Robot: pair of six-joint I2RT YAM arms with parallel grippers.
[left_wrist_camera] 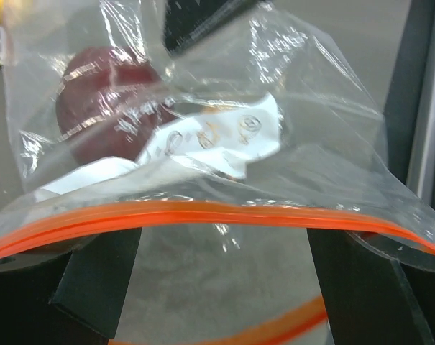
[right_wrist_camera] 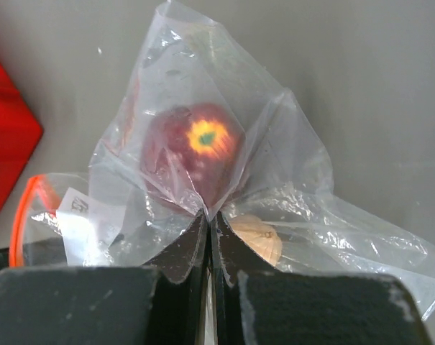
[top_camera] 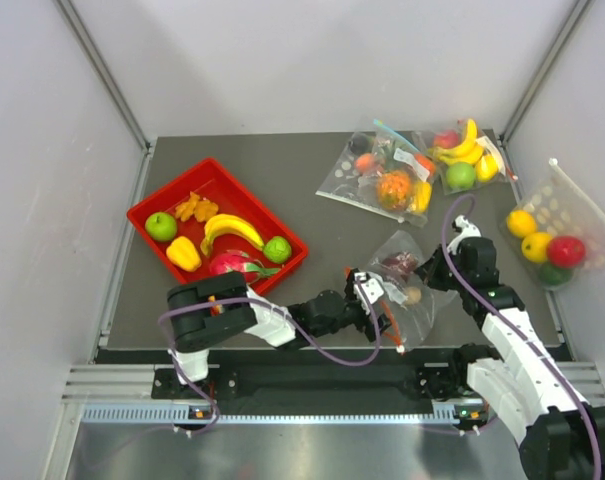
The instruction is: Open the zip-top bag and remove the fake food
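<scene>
The zip-top bag [top_camera: 407,285] lies near the front edge, clear, with an orange-red zip strip [left_wrist_camera: 203,214] and a white label [left_wrist_camera: 217,140]. Its mouth gapes. My left gripper [top_camera: 372,298] is open wide at that mouth, and the upper strip runs across both fingers [left_wrist_camera: 95,277]. My right gripper [top_camera: 435,272] is shut on a pinch of plastic at the bag's other end [right_wrist_camera: 210,215]. Inside the bag are a dark red apple [right_wrist_camera: 192,154] and a small beige piece [right_wrist_camera: 259,236]. Two green apples [top_camera: 162,226], orange segments [top_camera: 195,208] and a yellow piece [top_camera: 183,253] lie in the red tray [top_camera: 147,205].
The tray also holds a banana [top_camera: 232,230] and a pink dragon fruit [top_camera: 232,265]. Two other filled bags [top_camera: 377,175] [top_camera: 467,155] lie at the back right. A further bag of fruit [top_camera: 552,235] leans at the right edge against the wall.
</scene>
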